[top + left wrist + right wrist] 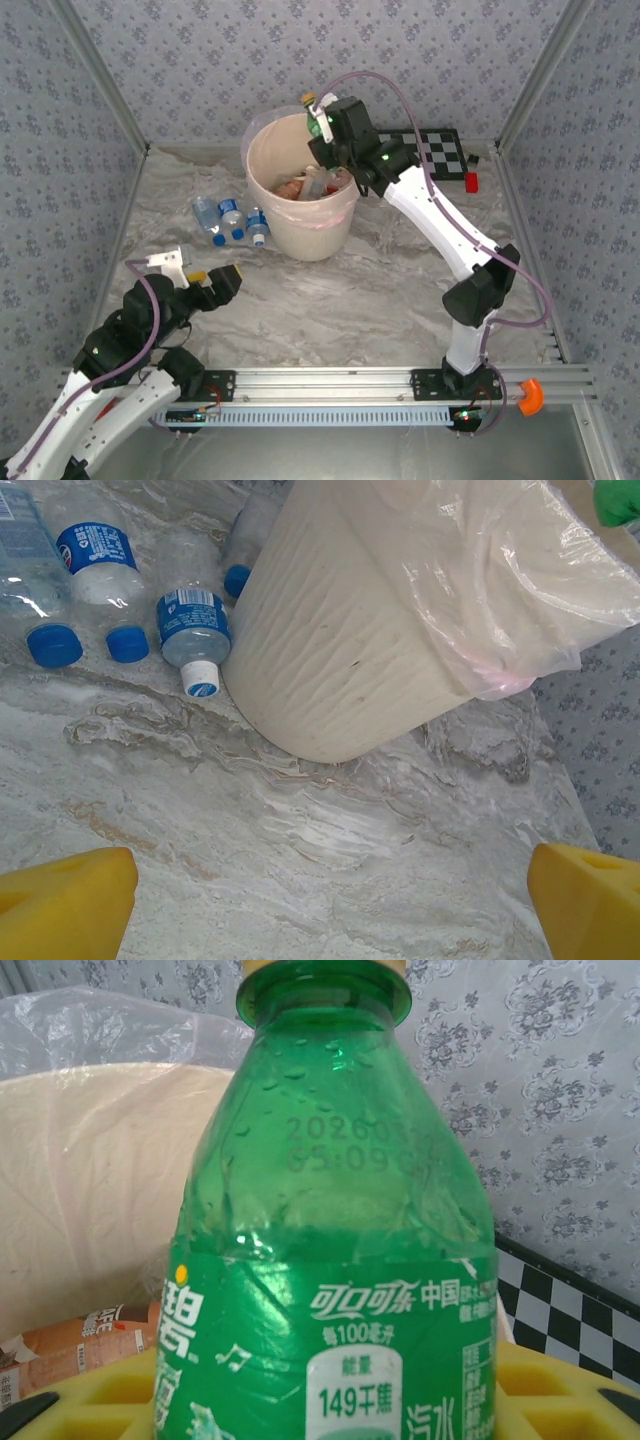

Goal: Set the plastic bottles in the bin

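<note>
Over the marbled table (380,300), right end effector (321,128) clamps green bottle (335,1210) above bin (310,235); left end effector (330,895) gapes.

- The bin (300,235) stands on the table (380,290).
- Several bottles (232,222) lie just left of it.
- One bottle (318,122) is above its rim.
- A checkerboard (440,150) lies behind it, rightward.
</note>
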